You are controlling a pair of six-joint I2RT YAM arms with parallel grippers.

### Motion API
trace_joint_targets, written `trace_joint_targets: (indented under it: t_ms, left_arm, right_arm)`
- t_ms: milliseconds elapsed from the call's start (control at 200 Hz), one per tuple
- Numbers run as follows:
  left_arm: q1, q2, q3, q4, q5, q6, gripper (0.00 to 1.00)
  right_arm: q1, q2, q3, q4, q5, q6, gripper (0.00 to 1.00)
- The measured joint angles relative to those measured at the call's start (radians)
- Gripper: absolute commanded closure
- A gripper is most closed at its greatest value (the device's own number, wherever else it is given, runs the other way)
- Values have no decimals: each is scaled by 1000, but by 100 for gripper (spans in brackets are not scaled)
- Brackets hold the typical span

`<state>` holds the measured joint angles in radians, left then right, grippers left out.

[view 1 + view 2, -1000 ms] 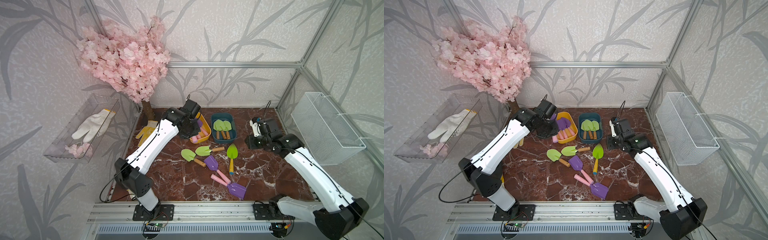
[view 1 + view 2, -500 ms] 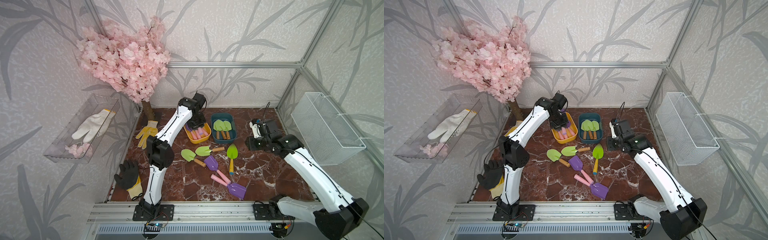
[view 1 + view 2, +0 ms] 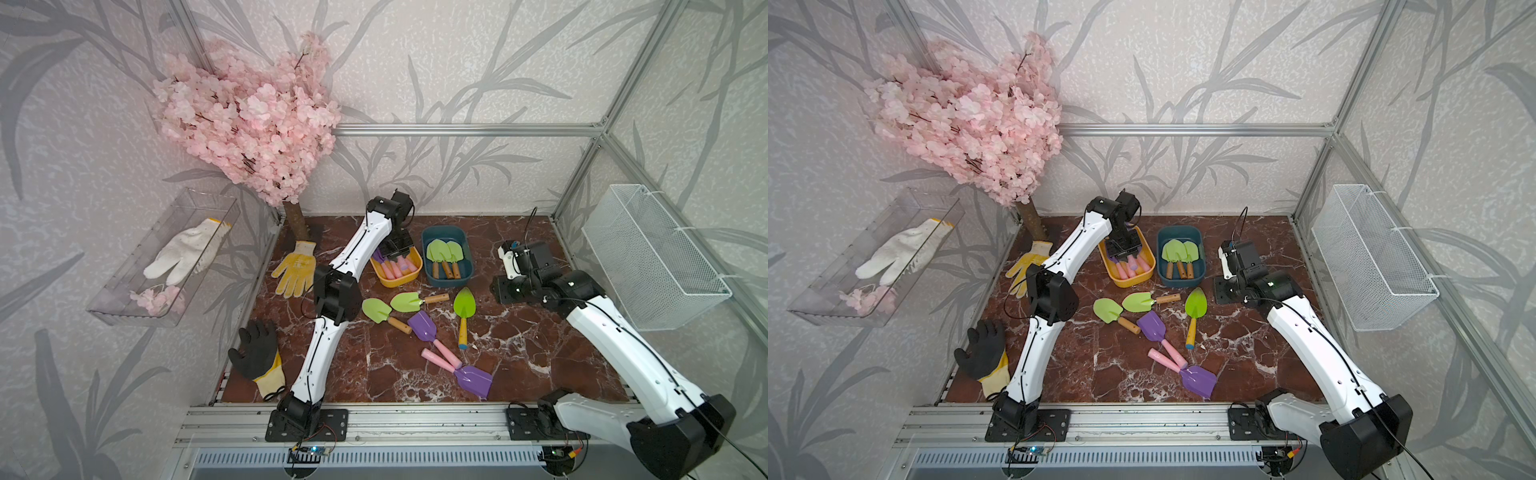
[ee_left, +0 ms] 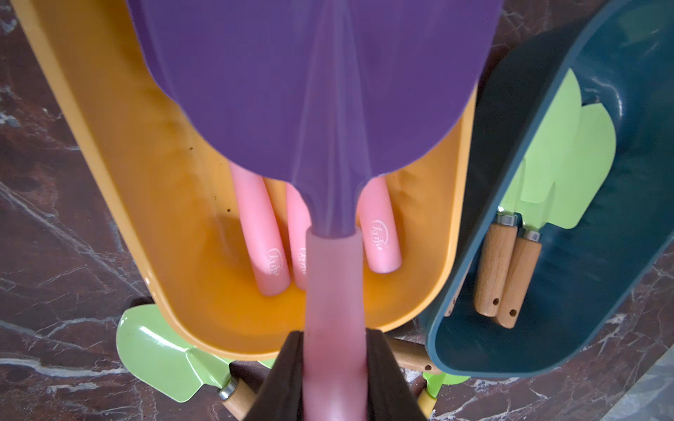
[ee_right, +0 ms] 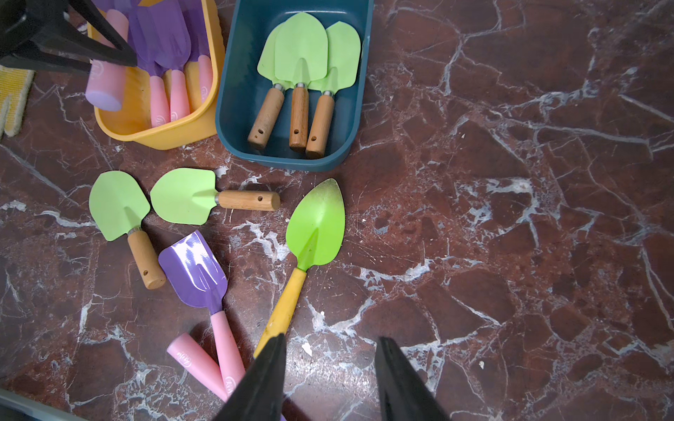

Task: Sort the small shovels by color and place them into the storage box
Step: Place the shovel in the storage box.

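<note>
Nearest the front of the red-brown marble tabletop (image 3: 540,353) lay two purple-bladed, pink-handled plastic shovels (image 3: 473,380), their handles touching. Beyond them rested a pointed green shovel with a yellow handle (image 3: 464,303) and two light green, wooden-handled shovels (image 3: 376,309). The right gripper (image 5: 330,340) hovered with its fingers apart and empty. Farther back, the dark teal plastic tub (image 3: 446,284) held three green shovels (image 3: 442,251). Over the yellow-orange plastic tub (image 3: 397,283), the left gripper (image 4: 333,339) was clamped on the pink handle of another purple shovel (image 4: 313,91).

Pale walls (image 3: 457,62) with grey leaf pattern, aluminium frame (image 3: 465,129), red-brown marble desk (image 3: 540,345), pink blossom tree (image 3: 249,120) in back corner, clear tray (image 3: 137,316) and white wire basket (image 3: 648,257) on side walls
</note>
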<state>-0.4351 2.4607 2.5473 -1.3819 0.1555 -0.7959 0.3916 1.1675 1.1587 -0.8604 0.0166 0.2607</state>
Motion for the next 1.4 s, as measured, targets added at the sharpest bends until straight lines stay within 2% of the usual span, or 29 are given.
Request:
trace_joint_targets:
  t_ms: [355,1400]
  left_arm:
    - [8,74,57,-1,6,-12,96]
    - [31,161,70,38,27,-15,95]
  right_arm:
    - [0,0,-5,3,-7,0,55]
    - [-1,-2,-47,3,-18,1,56]
